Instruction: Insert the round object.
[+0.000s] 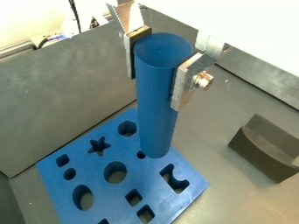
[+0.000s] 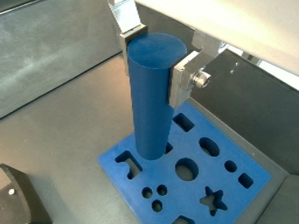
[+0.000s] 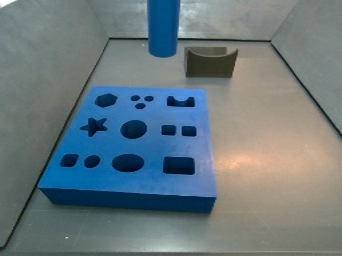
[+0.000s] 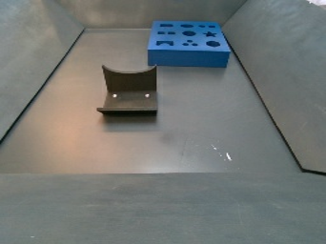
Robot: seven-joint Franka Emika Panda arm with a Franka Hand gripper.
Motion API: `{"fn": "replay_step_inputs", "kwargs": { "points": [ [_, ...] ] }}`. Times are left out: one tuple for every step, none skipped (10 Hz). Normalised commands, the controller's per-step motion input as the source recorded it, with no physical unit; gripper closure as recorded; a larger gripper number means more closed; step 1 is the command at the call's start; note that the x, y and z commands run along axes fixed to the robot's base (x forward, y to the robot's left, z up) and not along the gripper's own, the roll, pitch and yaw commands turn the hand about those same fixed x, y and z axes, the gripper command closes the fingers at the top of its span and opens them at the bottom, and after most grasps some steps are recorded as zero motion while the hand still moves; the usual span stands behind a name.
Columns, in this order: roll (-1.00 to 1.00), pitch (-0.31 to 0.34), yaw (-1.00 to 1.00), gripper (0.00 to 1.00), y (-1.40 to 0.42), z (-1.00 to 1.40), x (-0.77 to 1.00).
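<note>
Claw [image 1: 160, 63] grips round object [image 1: 156, 96] upright above blue block [image 1: 82, 179].

There is one tall, smooth blue cylinder peg [image 1: 156, 105]. One flat blue plastic block [image 3: 203, 150] with shaped holes lies on the surface; one of its holes is star-shaped [image 3: 94, 126]. One dark grey notched block [image 3: 210, 62] stands apart from it. One end effector [image 1: 158, 72], above the blue block, grips the peg between two silver fingers [image 1: 184, 87].
</note>
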Motion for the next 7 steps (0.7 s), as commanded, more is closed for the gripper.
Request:
{"fn": "replay_step_inputs", "kwargs": {
  "points": [
    [0.01, 0.0, 0.0, 1.0, 0.0, -0.13, 0.0],
    [-0.07, -0.026, 0.0, 1.0, -0.4, -0.9, -0.31],
    [-0.07, -0.011, 0.0, 1.0, -0.57, -0.89, -0.26],
    [-0.07, 0.0, 0.0, 1.0, -0.74, -0.87, -0.11],
    [-0.06, 0.0, -0.11, 1.0, -0.59, -0.91, -0.1],
    [-0.01, 0.0, -0.21, 1.0, -0.16, -0.81, -0.17],
    [-0.07, -0.033, -0.11, 1.0, -0.05, -0.64, -0.39]
  ]
}}
